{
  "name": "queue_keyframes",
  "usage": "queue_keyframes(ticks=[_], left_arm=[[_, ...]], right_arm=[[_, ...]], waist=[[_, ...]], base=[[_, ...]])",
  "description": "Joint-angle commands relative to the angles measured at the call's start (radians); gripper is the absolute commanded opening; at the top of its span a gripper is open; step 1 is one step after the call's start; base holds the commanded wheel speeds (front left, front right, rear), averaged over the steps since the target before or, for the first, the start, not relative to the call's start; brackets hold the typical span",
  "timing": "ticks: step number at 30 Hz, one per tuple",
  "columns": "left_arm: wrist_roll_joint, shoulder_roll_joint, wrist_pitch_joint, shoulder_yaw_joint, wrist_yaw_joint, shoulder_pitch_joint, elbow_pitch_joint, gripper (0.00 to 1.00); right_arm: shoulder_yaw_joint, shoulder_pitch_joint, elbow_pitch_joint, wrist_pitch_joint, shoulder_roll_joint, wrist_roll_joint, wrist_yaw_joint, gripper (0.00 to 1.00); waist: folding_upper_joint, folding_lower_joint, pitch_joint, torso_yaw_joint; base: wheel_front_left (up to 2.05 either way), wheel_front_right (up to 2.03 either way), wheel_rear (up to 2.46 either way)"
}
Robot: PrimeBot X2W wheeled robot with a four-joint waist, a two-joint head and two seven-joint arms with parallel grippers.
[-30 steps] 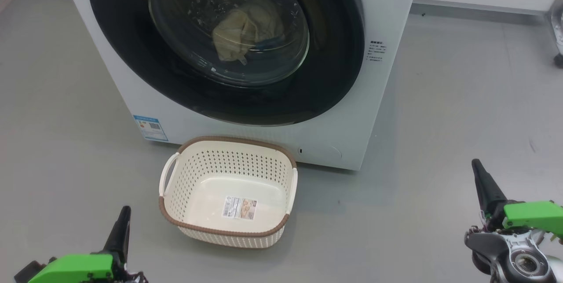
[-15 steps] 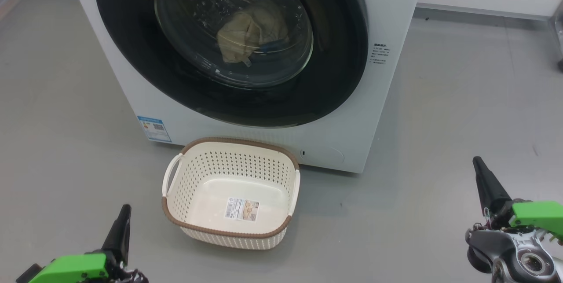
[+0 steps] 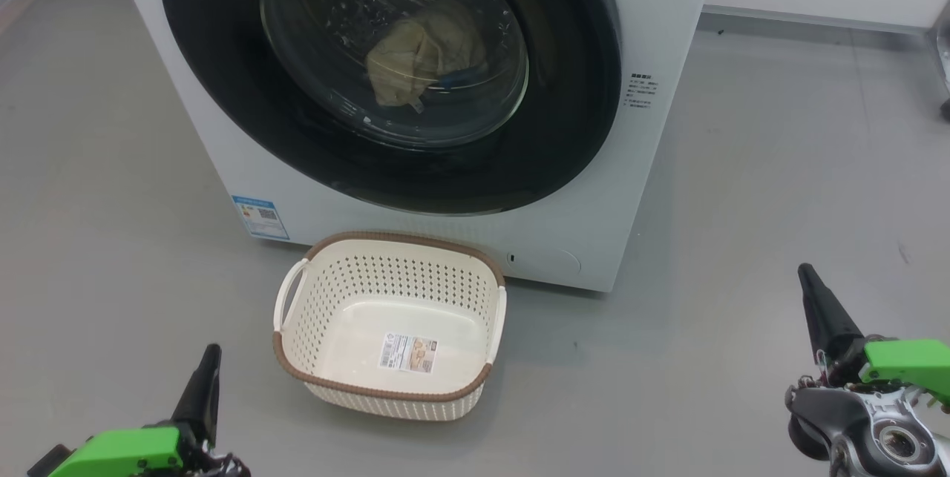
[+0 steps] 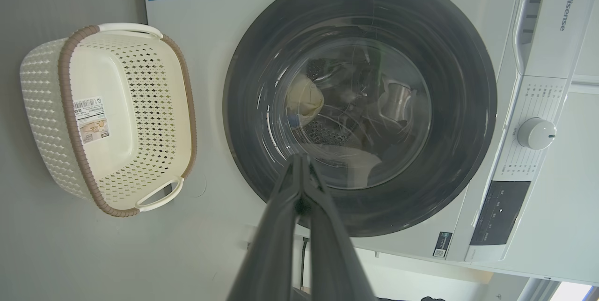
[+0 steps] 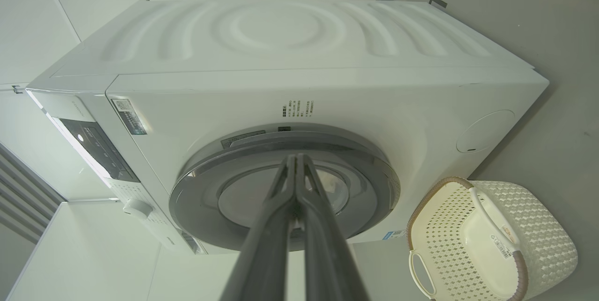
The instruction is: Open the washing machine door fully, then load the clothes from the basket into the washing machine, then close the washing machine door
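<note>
The washing machine [image 3: 668,32] stands ahead with the washing machine door [image 3: 223,106] slightly ajar, its free edge standing off the front. Behind the glass, the pale yellow clothes [image 3: 419,54] lie bunched in the drum, and they show again as the clothes [image 4: 304,99] in the left wrist view. On the floor just in front sits the basket [image 3: 297,343], holding just the label on its bottom. My left gripper [image 3: 211,354] hangs shut at the lower left, short of the basket. My right gripper [image 3: 807,275] is shut at the lower right. Both are away from the door.
Grey floor surrounds the machine, with open room to its left and right. A white wall and baseboard [image 3: 809,21] run behind at the right. A dark caster [image 3: 944,107] stands at the right edge. The control dial [image 4: 536,133] sits on the machine's panel.
The whole head picture shifted a little early on, so the camera moved. The grippers, the basket and the door have kept their places.
</note>
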Motion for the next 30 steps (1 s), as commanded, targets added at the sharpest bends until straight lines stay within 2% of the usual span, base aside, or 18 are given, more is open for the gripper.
queue_keyframes(ticks=[1,30], left_arm=[[-0.007,0.008,0.006,0.039,-0.001,-0.051,-0.037,0.0],[-0.005,0.006,0.008,0.042,-0.001,-0.051,-0.037,0.0]], right_arm=[[0.015,-0.021,-0.039,0.005,-0.004,0.007,0.0,0.0],[0.014,-0.022,-0.039,0.006,-0.003,0.007,0.0,0.0]], waist=[[0.0,0.0,0.0,0.0],[0.0,0.0,0.0,0.0]], base=[[0.0,0.0,0.0],[0.0,0.0,0.0]])
